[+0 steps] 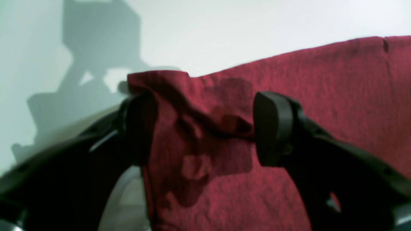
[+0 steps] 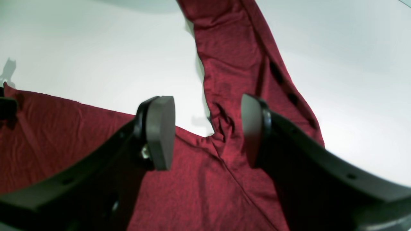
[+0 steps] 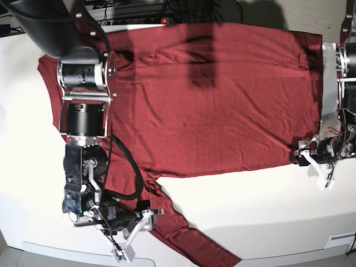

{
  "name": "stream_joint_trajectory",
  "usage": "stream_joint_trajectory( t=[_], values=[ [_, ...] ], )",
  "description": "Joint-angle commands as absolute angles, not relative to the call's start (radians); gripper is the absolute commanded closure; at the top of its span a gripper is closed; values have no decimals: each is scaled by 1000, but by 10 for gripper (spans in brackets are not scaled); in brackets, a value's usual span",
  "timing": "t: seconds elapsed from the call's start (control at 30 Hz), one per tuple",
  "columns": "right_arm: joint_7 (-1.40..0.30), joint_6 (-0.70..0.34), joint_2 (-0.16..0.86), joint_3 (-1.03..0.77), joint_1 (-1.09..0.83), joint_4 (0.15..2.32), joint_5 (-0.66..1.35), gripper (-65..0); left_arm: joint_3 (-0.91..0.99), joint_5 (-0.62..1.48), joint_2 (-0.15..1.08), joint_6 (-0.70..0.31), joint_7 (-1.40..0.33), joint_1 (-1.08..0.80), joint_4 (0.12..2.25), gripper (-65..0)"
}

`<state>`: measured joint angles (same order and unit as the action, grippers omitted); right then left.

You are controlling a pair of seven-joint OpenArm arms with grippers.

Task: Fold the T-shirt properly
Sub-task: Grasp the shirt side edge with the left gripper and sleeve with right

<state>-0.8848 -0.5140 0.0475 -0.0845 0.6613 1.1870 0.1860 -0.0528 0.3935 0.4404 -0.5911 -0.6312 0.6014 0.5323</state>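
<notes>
The T-shirt (image 3: 222, 100) is dark red with long sleeves and lies spread flat on the white table (image 3: 250, 211). One sleeve (image 3: 194, 242) trails toward the table's front edge. My left gripper (image 1: 205, 128) is at the shirt's hem corner (image 1: 160, 83), open, its jaws straddling a bunched fold of cloth. In the base view the left gripper (image 3: 305, 153) is at the shirt's right edge. My right gripper (image 2: 207, 131) is open over the armpit seam where the sleeve (image 2: 231, 48) joins the body. In the base view the right gripper (image 3: 147, 216) is at the lower left.
The right arm's thick black and silver links (image 3: 83, 100) hang over the shirt's left part. Cables and a power strip (image 3: 144, 11) run along the table's far edge. The left arm's forearm and wrist show at the right edge.
</notes>
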Motion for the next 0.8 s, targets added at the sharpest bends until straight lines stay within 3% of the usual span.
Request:
stream_joint_trajectory(
  t=[0.0, 0.13, 0.23, 0.43, 0.77],
  values=[
    [-865, -520, 50, -85, 700, 1205, 195, -330, -52, 395, 450, -595, -658, 618, 539, -360],
    [-865, -520, 50, -85, 700, 1205, 195, -330, -52, 394, 450, -592, -627, 618, 539, -121],
    [-865, -520, 50, -85, 699, 1205, 193, -330, -52, 394, 449, -592, -573, 618, 540, -15],
    [-799, -520, 59, -85, 646, 1177, 163, -329, -52, 395, 449, -592, -559, 618, 540, 0],
    [-585, -520, 83, -75, 676, 857, 77, -329, -52, 395, 449, -592, -560, 618, 540, 0]
  ],
)
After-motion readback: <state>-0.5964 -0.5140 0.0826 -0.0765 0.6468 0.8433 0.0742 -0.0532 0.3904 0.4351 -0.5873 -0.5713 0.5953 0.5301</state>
